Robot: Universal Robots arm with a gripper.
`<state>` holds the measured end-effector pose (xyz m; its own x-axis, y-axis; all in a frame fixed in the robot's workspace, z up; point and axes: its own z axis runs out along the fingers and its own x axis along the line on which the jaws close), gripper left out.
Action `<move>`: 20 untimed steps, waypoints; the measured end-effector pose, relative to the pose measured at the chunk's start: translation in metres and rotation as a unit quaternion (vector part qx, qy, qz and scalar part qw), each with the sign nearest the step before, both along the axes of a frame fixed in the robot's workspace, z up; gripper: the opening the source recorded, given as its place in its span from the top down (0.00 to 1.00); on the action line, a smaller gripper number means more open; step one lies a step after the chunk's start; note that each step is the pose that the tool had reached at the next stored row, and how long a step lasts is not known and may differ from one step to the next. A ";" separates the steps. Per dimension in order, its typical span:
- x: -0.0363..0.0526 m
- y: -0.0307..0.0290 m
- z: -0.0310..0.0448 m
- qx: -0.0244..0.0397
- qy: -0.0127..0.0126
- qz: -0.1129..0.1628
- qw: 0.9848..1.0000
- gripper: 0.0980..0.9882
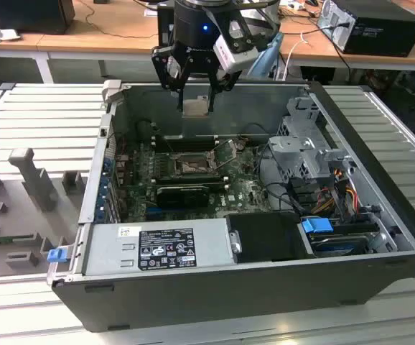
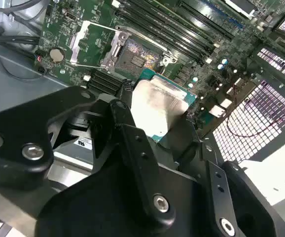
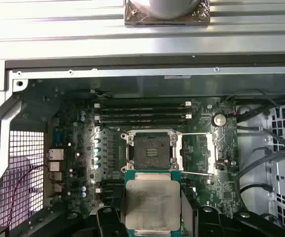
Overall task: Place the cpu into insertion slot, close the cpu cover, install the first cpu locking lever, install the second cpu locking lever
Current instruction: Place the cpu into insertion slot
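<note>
Two fingers [image 2: 127, 128] apparently pinching cpu [image 2: 157, 106], edges hidden

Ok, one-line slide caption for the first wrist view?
Hand holds the cpu over the motherboard, the insertion slot lying uncovered.

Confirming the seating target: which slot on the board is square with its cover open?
The insertion slot: square, pin field exposed, the cpu cover swung open beside it. The memory slots are long, narrow and black.

Electronics lab or workshop — opened computer tower [image 1: 265, 287] on slatted metal table [image 1: 42, 115], cabled wooden benches [image 1: 121, 32] behind.
</note>
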<state>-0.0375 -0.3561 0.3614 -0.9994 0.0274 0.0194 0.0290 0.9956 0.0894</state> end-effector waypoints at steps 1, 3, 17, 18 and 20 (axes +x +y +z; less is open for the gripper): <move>0.0000 0.0000 0.0000 0.000 0.000 -0.011 1.000 0.51; 0.0000 0.0000 0.0000 0.000 0.000 -0.022 1.000 0.51; 0.0000 0.0000 -0.0001 0.000 0.000 -0.072 0.997 0.51; 0.0000 0.0000 0.0000 0.000 0.000 -0.077 0.997 0.51; 0.0000 0.0000 -0.0001 0.000 0.000 -0.089 0.996 0.51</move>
<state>-0.0375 -0.3561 0.3613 -0.9789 0.2034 0.0193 0.2043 0.9748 0.0893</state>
